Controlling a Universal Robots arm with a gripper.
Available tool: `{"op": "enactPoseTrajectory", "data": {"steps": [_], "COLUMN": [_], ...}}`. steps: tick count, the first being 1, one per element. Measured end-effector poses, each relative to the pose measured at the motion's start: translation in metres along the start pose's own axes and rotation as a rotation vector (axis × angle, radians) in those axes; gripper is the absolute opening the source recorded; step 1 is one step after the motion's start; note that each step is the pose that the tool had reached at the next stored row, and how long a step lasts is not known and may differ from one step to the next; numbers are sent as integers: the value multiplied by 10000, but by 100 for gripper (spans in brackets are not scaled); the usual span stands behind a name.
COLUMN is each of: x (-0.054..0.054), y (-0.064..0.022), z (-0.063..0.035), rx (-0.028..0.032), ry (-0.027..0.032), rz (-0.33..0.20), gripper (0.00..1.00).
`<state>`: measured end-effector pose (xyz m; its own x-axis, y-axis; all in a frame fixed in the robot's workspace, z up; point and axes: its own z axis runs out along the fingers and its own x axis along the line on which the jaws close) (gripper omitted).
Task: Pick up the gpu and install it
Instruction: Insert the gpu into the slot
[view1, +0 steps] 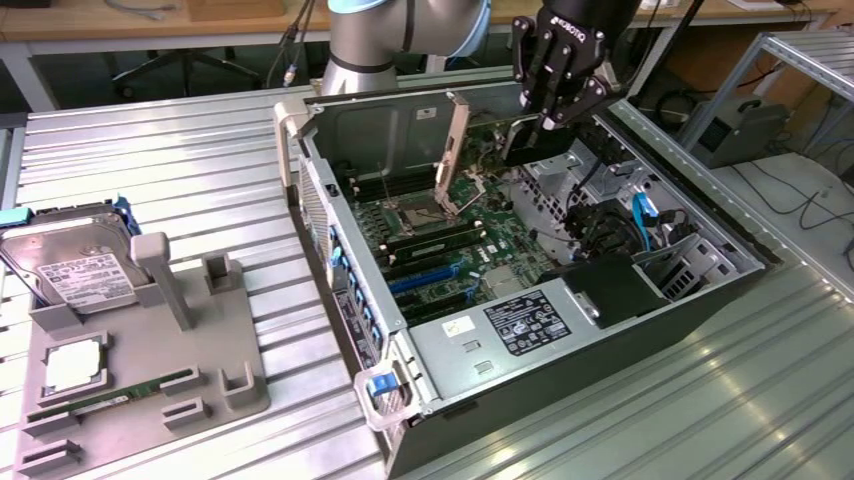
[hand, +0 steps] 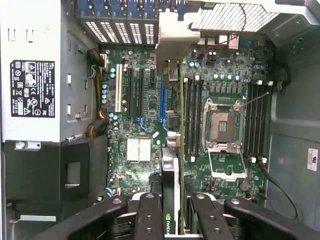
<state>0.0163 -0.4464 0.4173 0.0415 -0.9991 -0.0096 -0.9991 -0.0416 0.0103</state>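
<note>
The gpu hangs edge-on inside the open computer case, above the green motherboard. My gripper is shut on its black end, reaching in from the case's upper side. The card's silver end bracket stands clear of the case's rear wall. In the wrist view the gpu runs as a thin black strip out from between my fingers, and my gripper clamps it. Its bracket lies at the far end, over the motherboard with its expansion slots.
The open CPU socket and memory slots lie beside the card. A power supply fills the case's near end. On the exterior view's left, a grey fixture carries a hard drive and a green memory stick.
</note>
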Motion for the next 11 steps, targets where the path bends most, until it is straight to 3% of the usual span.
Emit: {"op": "enactPoseTrajectory", "data": {"steps": [11], "x": [0], "y": [0], "z": [32], "rx": [0], "ry": [0], "rz": [1], "gripper": [27]}}
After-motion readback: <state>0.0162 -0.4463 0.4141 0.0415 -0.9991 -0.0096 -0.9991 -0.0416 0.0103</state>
